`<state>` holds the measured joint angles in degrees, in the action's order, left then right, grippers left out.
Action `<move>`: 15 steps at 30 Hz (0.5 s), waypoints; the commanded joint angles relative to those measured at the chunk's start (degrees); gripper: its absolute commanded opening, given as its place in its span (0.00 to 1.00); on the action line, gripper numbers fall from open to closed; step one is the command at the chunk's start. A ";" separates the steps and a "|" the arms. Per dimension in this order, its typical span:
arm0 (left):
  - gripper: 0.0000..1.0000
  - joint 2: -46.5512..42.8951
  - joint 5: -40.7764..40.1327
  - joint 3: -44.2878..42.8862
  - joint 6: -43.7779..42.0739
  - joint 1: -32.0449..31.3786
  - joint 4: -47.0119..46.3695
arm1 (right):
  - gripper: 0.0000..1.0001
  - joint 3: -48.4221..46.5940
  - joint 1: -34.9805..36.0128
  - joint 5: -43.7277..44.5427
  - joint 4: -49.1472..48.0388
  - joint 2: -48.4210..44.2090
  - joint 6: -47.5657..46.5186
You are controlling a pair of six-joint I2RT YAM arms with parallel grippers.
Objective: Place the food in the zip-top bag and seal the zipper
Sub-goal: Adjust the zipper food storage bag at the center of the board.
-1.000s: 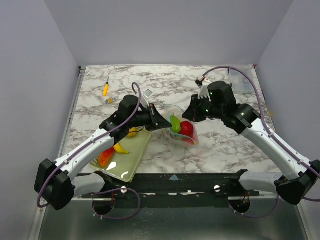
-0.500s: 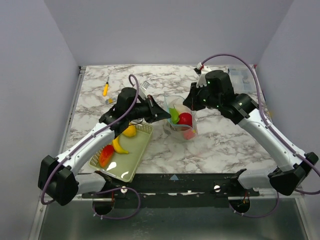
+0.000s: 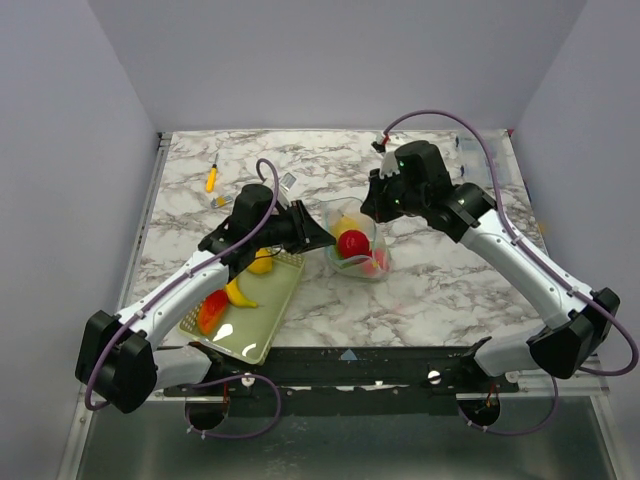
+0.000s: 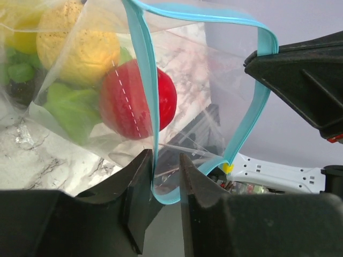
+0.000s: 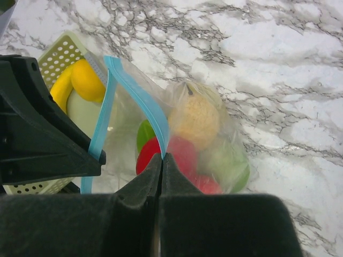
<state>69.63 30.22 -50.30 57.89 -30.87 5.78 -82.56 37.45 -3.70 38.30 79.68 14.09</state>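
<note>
Marble table bears a basket with a banana left to move. Some fruit already sits inside the bag, held up between the arms. The right gripper pinches the blue zipper, and the left gripper stands slightly spread around it. The bag's mouth gapes, unsealed.

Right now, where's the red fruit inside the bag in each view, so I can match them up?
Top external: red fruit near the picture's centre.
Left wrist: red fruit left of centre, with the zipper crossing in front of it.
Right wrist: red fruit low in the middle.
Shared landmark: the yellow fruit next to it, just above it from the top, up-left of it at the left wrist, up-right at the right wrist.
</note>
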 commanded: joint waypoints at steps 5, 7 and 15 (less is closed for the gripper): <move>0.00 -0.16 -0.48 -6.03 -0.60 0.58 0.42 | 0.06 -2.01 0.32 -4.72 -3.26 2.04 -2.62; 0.00 0.30 -2.26 -7.51 1.60 1.05 1.37 | 0.13 -1.70 0.30 -5.56 -2.98 2.12 -2.96; 0.00 2.18 -6.70 -9.63 6.66 1.61 2.22 | 0.74 8.11 0.49 -14.29 -7.93 -7.25 -1.35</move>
<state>71.02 26.68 -57.98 61.65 -29.63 8.54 -78.85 37.54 -12.58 32.97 78.04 12.97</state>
